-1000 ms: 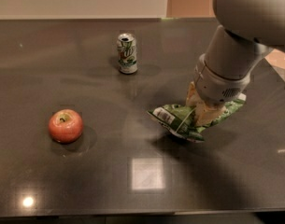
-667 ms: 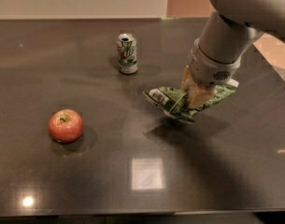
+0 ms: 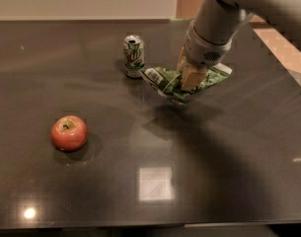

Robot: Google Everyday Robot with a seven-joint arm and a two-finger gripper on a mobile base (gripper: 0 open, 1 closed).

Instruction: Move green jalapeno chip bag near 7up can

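- Carrying step, likely near its end: gripper (image 3: 192,78) closed tight on bag (image 3: 165,80), held a little above table (image 3: 214,157), left corner just beside can (image 3: 133,56).
- Next, probably: lower and release gently, without tipping can.
- Hidden: middle of bag, behind gripper.
- Hard to tell: bag touching can or not.

Two-finger gripper (image 3: 192,78) clamps crinkly green foil chip bag (image 3: 165,81) over dark glossy table (image 3: 224,172).
One end of the bag hangs just beside small silver-white 7up can (image 3: 133,56); red apple (image 3: 69,132) lies well apart.
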